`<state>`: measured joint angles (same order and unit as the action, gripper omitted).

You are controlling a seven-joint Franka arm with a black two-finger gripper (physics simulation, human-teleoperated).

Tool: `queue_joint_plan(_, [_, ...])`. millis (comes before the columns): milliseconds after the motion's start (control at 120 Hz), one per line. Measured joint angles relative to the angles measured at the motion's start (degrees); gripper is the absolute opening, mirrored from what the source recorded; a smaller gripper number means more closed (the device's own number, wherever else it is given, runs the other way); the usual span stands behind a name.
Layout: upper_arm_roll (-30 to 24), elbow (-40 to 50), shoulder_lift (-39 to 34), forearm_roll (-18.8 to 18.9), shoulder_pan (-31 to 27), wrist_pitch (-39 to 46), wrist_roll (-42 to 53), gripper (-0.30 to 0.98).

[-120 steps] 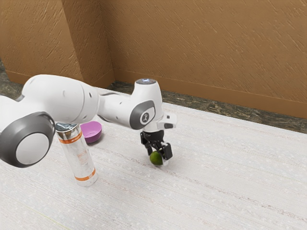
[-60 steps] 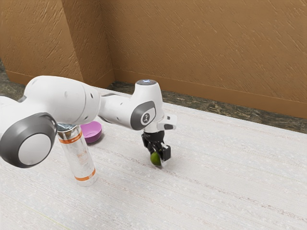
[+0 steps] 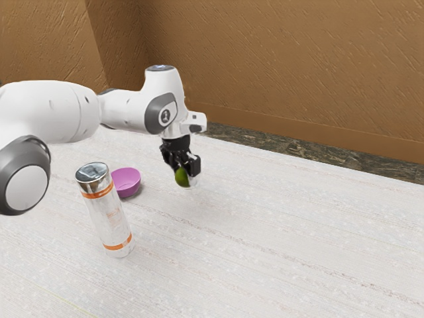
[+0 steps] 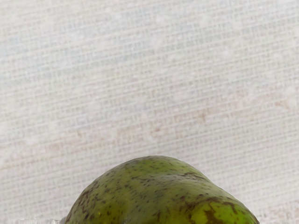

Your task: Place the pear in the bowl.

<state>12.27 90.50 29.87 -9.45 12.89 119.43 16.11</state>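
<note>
Exterior view shows the black gripper [image 3: 187, 176] closed around the green pear [image 3: 181, 177], with its two fingers pinching the fruit from two sides. So the pear is between the fingertips, under the hand, and it is held above the white table [image 3: 265, 238]. From the gripper, the purple bowl [image 3: 131, 189] is toward the exterior view's left, apart from it. On this same side, but nearer to the camera than the gripper, a bottle with orange bands [image 3: 111, 222] stands upright. Wrist view shows the pear's skin, which has dark speckles and brown marks.
</note>
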Motion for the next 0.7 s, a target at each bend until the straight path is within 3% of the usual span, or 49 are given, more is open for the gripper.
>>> queue_joint_plan(217, [5.02,-1.46,-1.43,0.16,-3.34,-4.32,1.38,0.33])
queue_joint_plan(433, [9.84,3.63,-4.63,0.36,-3.62,-6.35,3.24,0.35])
queue_joint_plan(700, [10.66,5.29,-4.0,0.43,-5.28,-6.66,5.08,0.37])
